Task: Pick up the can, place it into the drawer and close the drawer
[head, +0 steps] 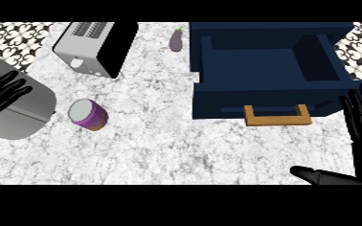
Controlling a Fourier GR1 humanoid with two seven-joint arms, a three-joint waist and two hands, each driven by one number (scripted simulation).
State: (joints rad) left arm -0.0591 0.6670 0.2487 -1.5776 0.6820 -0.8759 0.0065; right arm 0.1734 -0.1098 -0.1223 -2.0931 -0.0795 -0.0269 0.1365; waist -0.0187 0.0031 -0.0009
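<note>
A purple can (89, 114) with a pale lid and an orange base stands on the marble counter at the left. The dark blue drawer (212, 103) is pulled open at the upper right, its inside bare, with a tan handle (277, 115) on its front. My right hand (351, 117) shows at the right edge beside the drawer front, open with straight fingers pointing up and the thumb stretched out below. My left hand (12, 90) is at the left edge, open with fingers spread, well to the left of the can. Neither hand touches anything.
A silver and black toaster (94, 47) stands at the upper left. A small eggplant (176, 40) lies at the back beside the drawer unit. A grey rounded object (28, 110) sits under my left hand at the left edge.
</note>
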